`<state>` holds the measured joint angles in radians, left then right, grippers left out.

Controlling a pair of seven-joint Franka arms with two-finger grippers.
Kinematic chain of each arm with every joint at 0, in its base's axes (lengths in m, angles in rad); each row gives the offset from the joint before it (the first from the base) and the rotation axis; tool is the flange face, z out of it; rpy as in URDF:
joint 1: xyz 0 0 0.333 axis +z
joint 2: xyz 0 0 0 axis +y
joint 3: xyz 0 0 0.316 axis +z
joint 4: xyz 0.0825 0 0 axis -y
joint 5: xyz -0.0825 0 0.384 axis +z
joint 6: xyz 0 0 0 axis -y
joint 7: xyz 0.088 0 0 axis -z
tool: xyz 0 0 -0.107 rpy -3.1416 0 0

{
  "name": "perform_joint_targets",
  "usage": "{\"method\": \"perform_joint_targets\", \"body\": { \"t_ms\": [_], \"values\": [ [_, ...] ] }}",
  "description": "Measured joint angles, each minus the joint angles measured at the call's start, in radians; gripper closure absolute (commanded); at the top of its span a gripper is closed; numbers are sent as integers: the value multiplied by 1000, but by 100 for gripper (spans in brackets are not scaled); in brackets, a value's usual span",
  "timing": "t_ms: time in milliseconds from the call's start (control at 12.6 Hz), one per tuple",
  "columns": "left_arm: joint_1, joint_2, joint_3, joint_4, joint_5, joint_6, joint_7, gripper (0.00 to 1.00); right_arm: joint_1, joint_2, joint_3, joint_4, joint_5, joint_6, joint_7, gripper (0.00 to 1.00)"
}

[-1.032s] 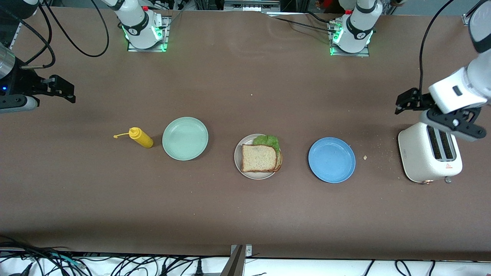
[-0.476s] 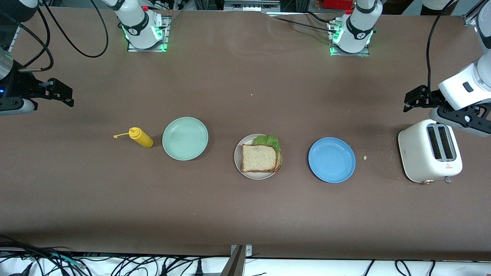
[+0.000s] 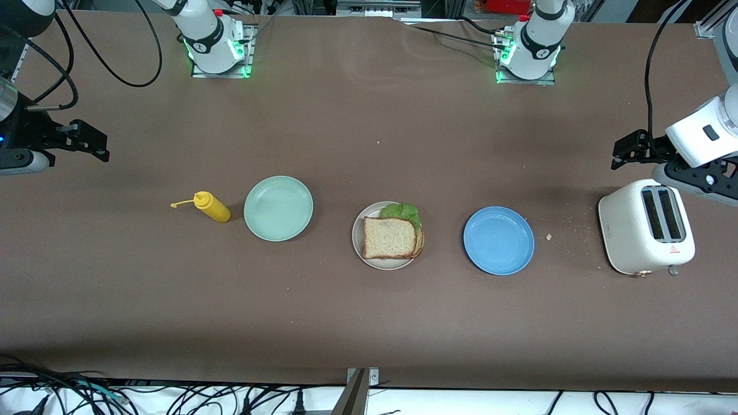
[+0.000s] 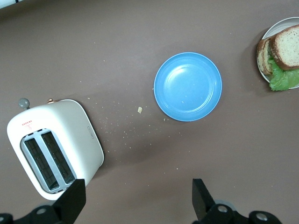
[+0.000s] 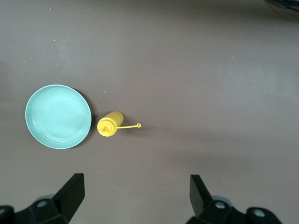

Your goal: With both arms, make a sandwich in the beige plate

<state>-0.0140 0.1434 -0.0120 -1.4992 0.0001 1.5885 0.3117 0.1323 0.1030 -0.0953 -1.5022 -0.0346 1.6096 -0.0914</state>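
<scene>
The sandwich (image 3: 391, 237) lies on the beige plate (image 3: 383, 266) mid-table: a toast slice on top, a second slice under it, and green lettuce (image 3: 403, 211) poking out. It also shows in the left wrist view, sandwich (image 4: 281, 48) on beige plate (image 4: 279, 24). My left gripper (image 3: 622, 151) hangs open and empty over bare table beside the toaster; in its wrist view the left gripper (image 4: 138, 192) holds nothing. My right gripper (image 3: 94, 142) hangs open and empty over bare table at the right arm's end; the right gripper (image 5: 136, 185) shows only table between its fingers.
A white toaster (image 3: 646, 233) stands at the left arm's end, with crumbs (image 3: 549, 236) beside it. A blue plate (image 3: 499, 240) lies between toaster and sandwich. A mint-green plate (image 3: 278, 208) and a lying yellow squeeze bottle (image 3: 212, 207) sit toward the right arm's end.
My left arm has drawn back off the toaster toward its end of the table. My right gripper has stayed nearly still. Both stay open; the sandwich has not moved.
</scene>
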Motion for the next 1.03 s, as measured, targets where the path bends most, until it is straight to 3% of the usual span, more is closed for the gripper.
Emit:
{"method": "perform_joint_targets", "body": {
  "t_ms": [1032],
  "values": [
    [-2,0,-4,5,-7,-5,-76,0,1,2,0,0,0,0,0,0]
  ]
}}
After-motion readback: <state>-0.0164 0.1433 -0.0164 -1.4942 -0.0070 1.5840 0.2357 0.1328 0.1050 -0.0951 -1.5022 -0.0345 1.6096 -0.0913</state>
